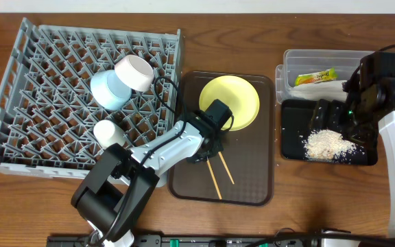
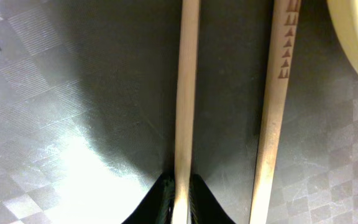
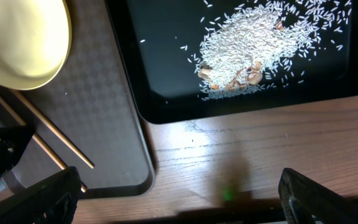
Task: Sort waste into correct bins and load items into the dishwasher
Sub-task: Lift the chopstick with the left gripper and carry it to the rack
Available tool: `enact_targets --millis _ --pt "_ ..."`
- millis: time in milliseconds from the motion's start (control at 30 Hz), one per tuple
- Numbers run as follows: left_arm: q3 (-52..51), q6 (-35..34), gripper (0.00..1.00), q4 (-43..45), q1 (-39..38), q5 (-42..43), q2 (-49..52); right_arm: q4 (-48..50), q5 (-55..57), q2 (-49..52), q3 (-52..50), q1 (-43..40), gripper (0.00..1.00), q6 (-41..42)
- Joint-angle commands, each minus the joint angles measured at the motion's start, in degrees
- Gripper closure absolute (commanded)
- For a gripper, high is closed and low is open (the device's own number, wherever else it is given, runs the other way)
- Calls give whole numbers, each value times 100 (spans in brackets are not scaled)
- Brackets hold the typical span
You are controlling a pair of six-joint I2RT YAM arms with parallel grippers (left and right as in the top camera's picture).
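Overhead, the left claw [image 1: 208, 156] sits low over the brown tray [image 1: 252, 171] at the chopsticks [image 1: 214, 182]. Its wrist view shows it clamped on one chopstick [image 2: 186, 93]. Right wrist view: right claw [image 3: 179, 199] spread apart above the desk [image 3: 229, 149], beside the rice-strewn black tray [image 3: 160, 62].

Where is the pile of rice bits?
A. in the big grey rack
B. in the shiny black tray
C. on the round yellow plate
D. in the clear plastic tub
B: the loose whitish rice scraps lie heaped in the shallow glossy black rectangular tray.
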Motion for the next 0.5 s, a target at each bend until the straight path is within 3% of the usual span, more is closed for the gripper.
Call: enact_targets --millis 0,300,467 --pt "125 262 89 0 26 9 120 -15 -26 -17 46 -26 1 -52" --pt "352 1084 92 -236 234 -247 -564 -28 -24 -17 46 -26 1 -55" --pt "372 2282 92 -354 603 -236 -1384 -28 -24 -17 46 -26 1 -55"
